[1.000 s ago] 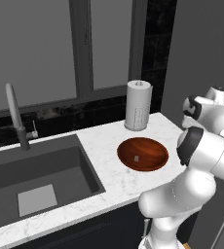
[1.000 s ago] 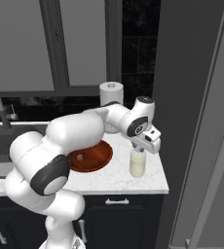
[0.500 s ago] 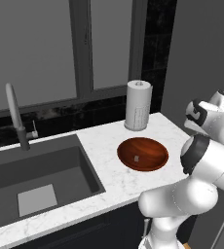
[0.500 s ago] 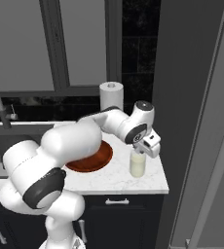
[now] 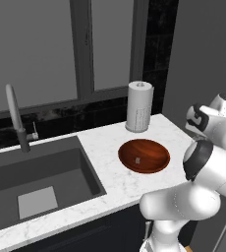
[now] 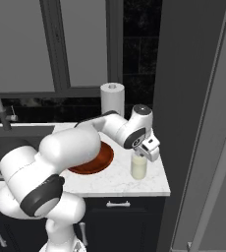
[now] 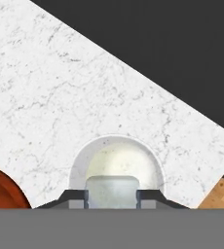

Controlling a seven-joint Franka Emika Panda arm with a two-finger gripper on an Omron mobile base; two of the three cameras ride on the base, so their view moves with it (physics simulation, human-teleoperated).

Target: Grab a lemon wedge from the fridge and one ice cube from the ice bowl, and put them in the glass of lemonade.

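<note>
At lower centre of the hand view, the hand (image 7: 111, 194) is pinching the ice cube (image 7: 111, 191) directly above the glass of lemonade (image 6: 139, 167) near the counter (image 6: 116, 183) edge, so it should probably be releasing straight down, keeping centred over the rim.

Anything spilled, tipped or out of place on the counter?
Nothing stands out. The glass of lemonade stands upright, the ice bowl sits flat, and the gripper holds an ice cube right above the glass.

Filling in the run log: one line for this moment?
gripper: holds ice cube | over glass | bowl: one cube left | cube not dropped
</note>
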